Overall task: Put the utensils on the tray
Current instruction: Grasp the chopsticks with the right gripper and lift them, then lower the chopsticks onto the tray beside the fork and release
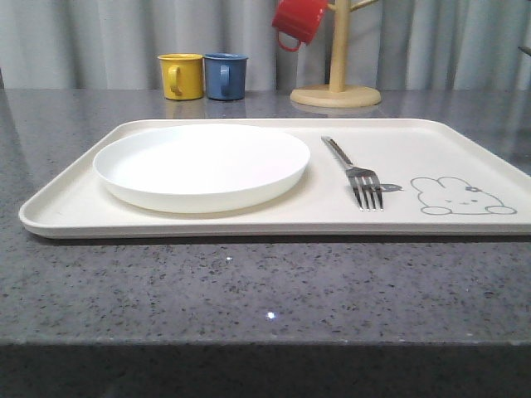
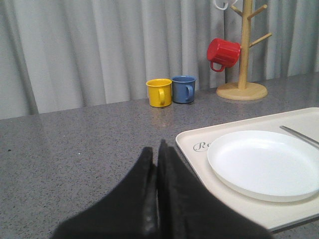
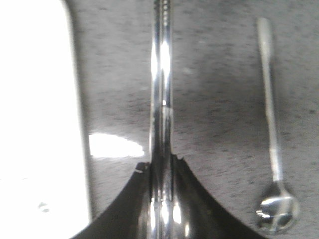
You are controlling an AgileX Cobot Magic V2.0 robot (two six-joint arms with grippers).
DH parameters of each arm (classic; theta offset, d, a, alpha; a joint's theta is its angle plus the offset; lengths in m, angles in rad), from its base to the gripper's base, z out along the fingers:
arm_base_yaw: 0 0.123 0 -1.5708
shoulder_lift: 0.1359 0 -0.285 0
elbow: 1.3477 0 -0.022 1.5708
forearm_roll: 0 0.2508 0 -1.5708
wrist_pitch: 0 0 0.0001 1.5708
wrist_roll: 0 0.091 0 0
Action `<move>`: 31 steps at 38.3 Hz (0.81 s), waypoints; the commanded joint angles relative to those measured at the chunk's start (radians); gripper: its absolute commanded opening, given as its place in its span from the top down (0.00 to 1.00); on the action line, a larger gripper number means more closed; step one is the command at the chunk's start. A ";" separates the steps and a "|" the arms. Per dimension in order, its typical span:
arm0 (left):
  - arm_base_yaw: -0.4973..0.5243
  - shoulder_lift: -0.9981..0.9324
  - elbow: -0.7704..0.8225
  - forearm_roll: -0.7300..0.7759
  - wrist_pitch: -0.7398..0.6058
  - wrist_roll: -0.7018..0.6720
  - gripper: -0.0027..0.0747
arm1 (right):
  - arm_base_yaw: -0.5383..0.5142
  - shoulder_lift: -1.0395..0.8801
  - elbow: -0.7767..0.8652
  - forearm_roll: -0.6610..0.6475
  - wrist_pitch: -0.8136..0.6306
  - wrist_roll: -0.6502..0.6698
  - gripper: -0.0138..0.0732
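Metal spoon (image 3: 277, 206) beside gripped chopsticks (image 3: 161, 99)

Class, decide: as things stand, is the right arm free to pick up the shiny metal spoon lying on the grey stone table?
Probably not yet. The right gripper is shut on the straight metal chopsticks, so it has no free grasp. The shiny metal spoon lies uncovered on the grey stone table beside them.
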 commanded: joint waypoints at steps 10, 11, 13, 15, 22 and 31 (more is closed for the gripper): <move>0.002 0.012 -0.025 -0.012 -0.085 -0.011 0.99 | 0.228 -0.020 -0.033 0.085 0.035 0.110 0.92; 0.002 0.012 -0.025 -0.012 -0.085 -0.011 0.99 | 0.242 -0.011 -0.033 0.088 0.028 0.118 0.92; 0.002 0.012 -0.025 -0.012 -0.085 -0.011 0.99 | 0.270 0.006 -0.033 0.093 0.017 0.133 0.92; 0.002 0.012 -0.025 -0.012 -0.085 -0.011 0.99 | 0.298 0.028 -0.034 0.093 0.012 0.151 0.92; 0.002 0.012 -0.025 -0.012 -0.085 -0.011 0.99 | 0.323 0.083 -0.034 0.091 0.009 0.212 0.92; 0.002 0.012 -0.025 -0.012 -0.085 -0.011 0.99 | 0.323 0.123 -0.034 0.091 0.003 0.253 0.92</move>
